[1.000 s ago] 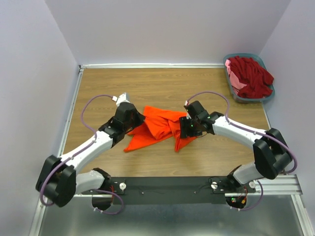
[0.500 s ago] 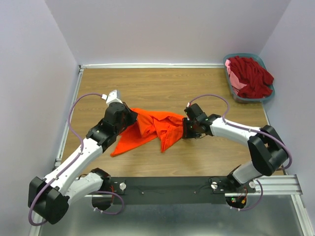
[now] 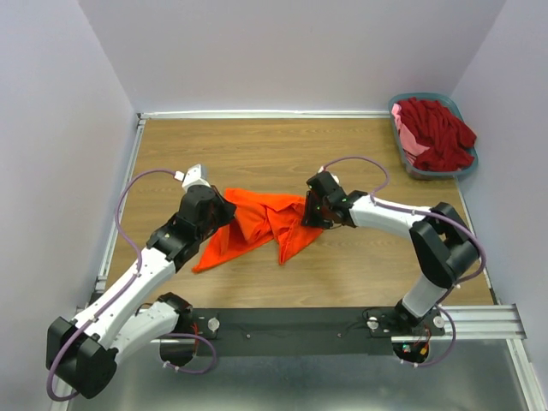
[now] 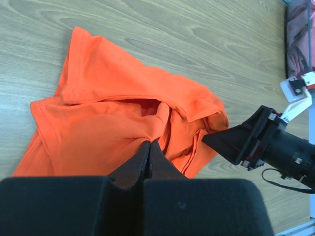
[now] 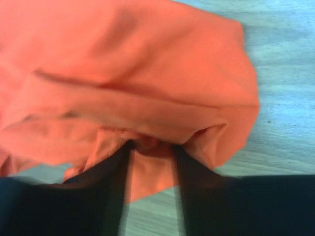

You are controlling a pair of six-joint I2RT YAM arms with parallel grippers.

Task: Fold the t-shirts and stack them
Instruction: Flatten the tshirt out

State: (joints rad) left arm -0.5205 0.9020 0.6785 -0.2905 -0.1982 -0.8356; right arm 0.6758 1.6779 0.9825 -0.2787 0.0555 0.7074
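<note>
The orange t-shirt [image 3: 257, 224] lies crumpled on the wooden table, between the two arms. My left gripper [image 3: 224, 214] is at the shirt's left part, and in the left wrist view its jaws [image 4: 150, 142] are pressed together on a pinch of orange fabric [image 4: 108, 113]. My right gripper [image 3: 306, 214] is at the shirt's right edge. In the right wrist view its fingers [image 5: 151, 147] stand apart, with a rumpled fold of the orange t-shirt [image 5: 128, 73] lying between and over their tips. A dark red t-shirt [image 3: 437, 133] and a pink one [image 3: 407, 128] lie heaped in the basket.
The grey-blue basket [image 3: 402, 158] stands at the table's far right corner. Purple cables loop over both arms. A metal rail [image 3: 282, 321] with the arm bases runs along the near edge, and white walls close the table on three sides.
My left gripper has dragged the whole shirt leftward. My right gripper has slid left and slightly away along the shirt's right edge.
</note>
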